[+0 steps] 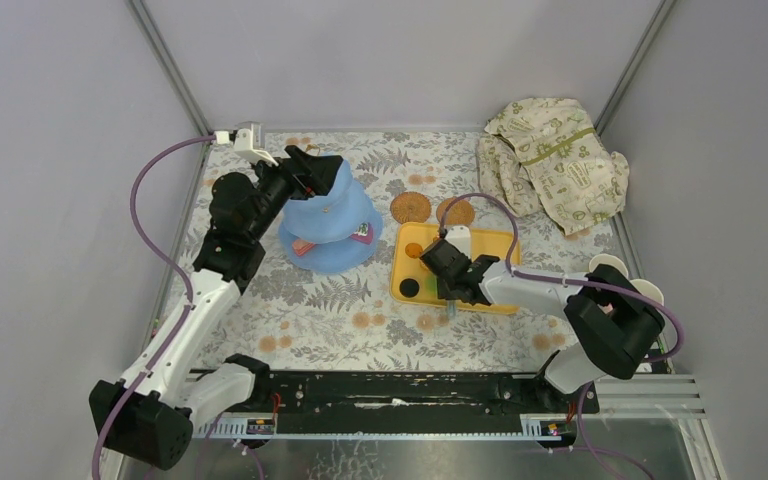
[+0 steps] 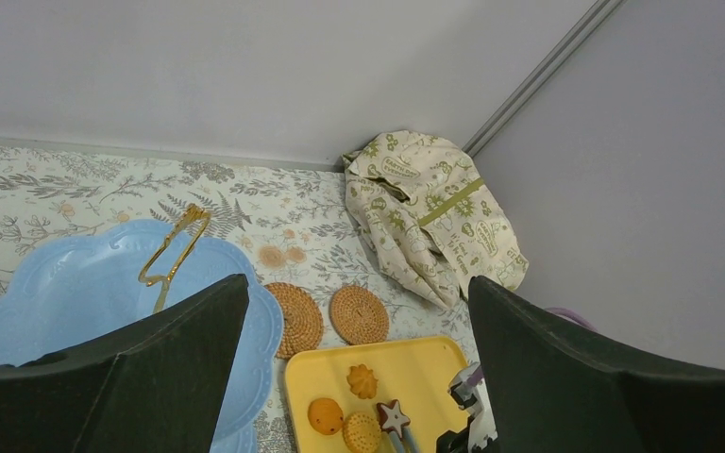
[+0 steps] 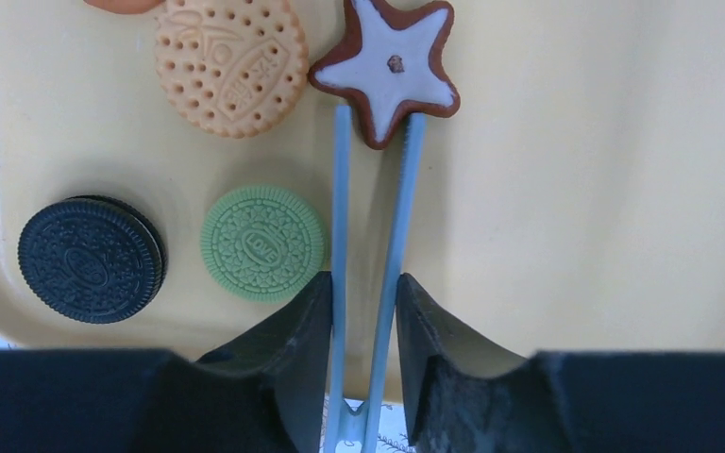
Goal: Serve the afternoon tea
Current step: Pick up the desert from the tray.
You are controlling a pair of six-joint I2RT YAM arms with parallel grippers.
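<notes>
Bottom centre, the right end effector (image 3: 363, 293) was clenched on the tongs (image 3: 340, 189), tips around the star biscuit (image 3: 387, 71) at upper centre, so a steady squeeze and level lift seemed best toward the stand (image 1: 335, 215), upper left overhead, beneath the released left end effector (image 2: 359, 283).

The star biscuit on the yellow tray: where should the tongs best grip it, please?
Probably the star biscuit by its point nearest the right gripper, coming from that side as the tongs lie: that point is narrow, aims at the tips, and the biscuit lies flat.
</notes>
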